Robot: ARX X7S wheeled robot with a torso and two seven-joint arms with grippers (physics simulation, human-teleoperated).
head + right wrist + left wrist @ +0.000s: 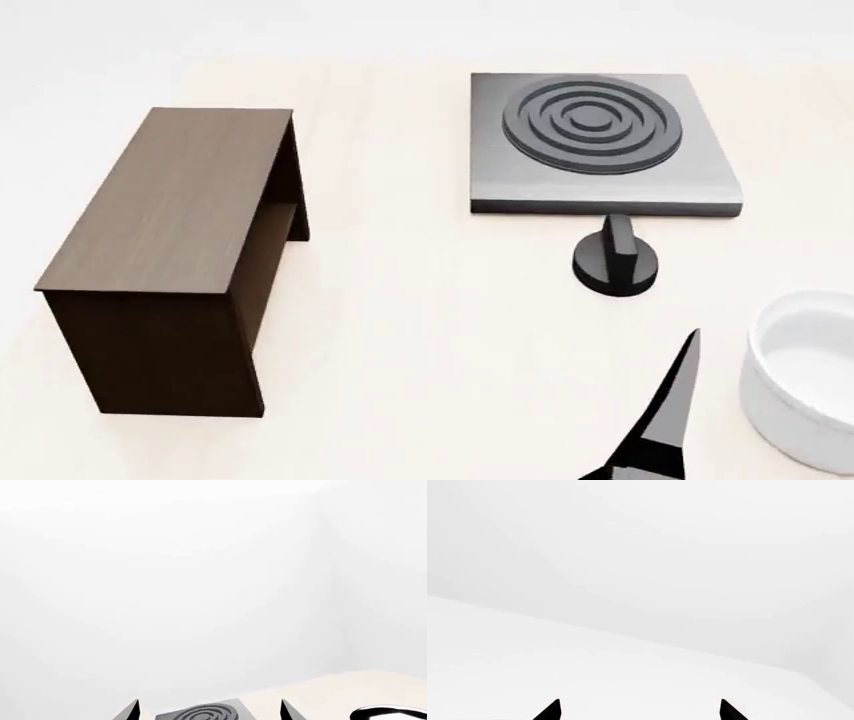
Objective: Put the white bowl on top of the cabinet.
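Note:
The white bowl [806, 378] stands at the near right of the table in the head view, cut by the frame edge, upright and empty. The cabinet [171, 196] is a dark brown box at the left with a bare flat top. My right gripper [665, 420] rises from the bottom edge just left of the bowl, apart from it. In the right wrist view its jaws [210, 711] stand wide apart with nothing between them. My left gripper [640, 711] shows only in its wrist view, open and empty over a plain white surface. The bowl is not in either wrist view.
A grey square stove plate [603, 140] with dark rings lies at the far right and also shows in the right wrist view [203, 713]. A black round object with a handle-like bar [615, 262] sits just in front of it. A dark curved rim [390, 712] shows beside it.

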